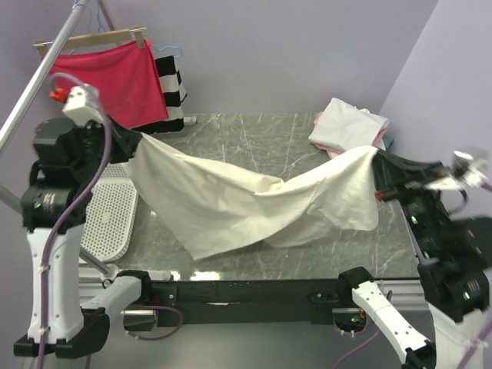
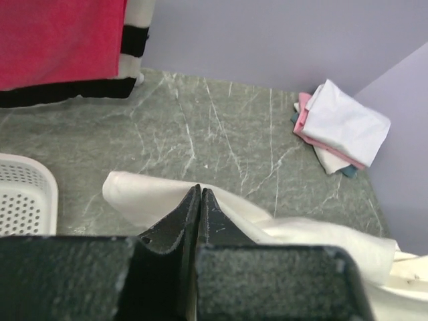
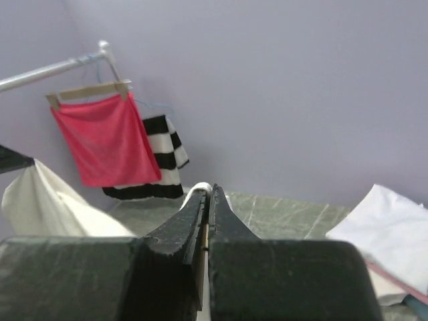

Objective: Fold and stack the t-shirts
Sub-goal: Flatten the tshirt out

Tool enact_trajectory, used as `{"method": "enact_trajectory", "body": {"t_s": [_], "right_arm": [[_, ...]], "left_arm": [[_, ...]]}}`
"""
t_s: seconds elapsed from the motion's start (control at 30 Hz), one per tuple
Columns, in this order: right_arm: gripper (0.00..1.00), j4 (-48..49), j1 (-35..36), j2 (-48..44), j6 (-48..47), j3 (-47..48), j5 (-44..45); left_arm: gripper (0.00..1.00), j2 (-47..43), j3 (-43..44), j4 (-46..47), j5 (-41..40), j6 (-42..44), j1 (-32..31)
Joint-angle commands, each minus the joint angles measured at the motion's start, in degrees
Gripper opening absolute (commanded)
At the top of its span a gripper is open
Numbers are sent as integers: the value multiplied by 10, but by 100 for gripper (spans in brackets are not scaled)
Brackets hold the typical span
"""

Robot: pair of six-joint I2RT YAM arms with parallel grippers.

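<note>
One cream cotton t-shirt (image 1: 231, 200) is held stretched above the grey marble-patterned table (image 1: 254, 134), with its lower edge hanging clear of the surface. One end is pinched by the left gripper (image 2: 199, 195) and the other by the right gripper (image 3: 208, 194). A folded stack of white and pink t-shirts (image 1: 350, 127) is located at the far right corner.

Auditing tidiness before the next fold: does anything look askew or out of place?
The folded stack in the far right corner is uneven: its white top shirt lies skewed, pink and dark edges showing beneath. The cream t-shirt sagging between left gripper and right gripper seems fine.
</note>
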Motion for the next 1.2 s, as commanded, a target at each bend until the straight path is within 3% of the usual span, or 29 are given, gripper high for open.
{"method": "enact_trajectory", "body": {"t_s": [0.0,0.17,0.37,0.4,0.43,0.5,0.57,0.63,0.87,1.03,1.17], "right_arm": [[0,50,-3,125,-2,-44,26],[0,111,-3,269,23,-104,23],[0,182,-8,423,46,-126,6],[0,186,-9,442,47,-124,1],[0,187,-10,458,47,-118,-3],[0,193,-11,491,46,-110,-5],[0,190,-11,507,42,-102,-3],[0,190,-16,517,38,-101,-1],[0,187,-29,531,32,-96,-1],[0,183,-33,544,33,-91,-12],[0,188,-32,549,42,-94,-31]], "left_arm": [[3,54,-103,60,29,4,3],[1,133,-276,179,70,-30,3],[3,250,-351,328,43,-94,-4],[9,260,-353,336,19,-107,-8],[31,280,-355,355,8,-116,-14],[39,289,-349,356,15,-109,-22],[49,280,-341,340,-2,-83,-47],[65,256,-340,317,4,-65,-68],[70,147,-396,251,80,-52,-126],[79,44,-464,213,72,-95,-165],[78,-19,-530,225,101,-135,-214]]}}
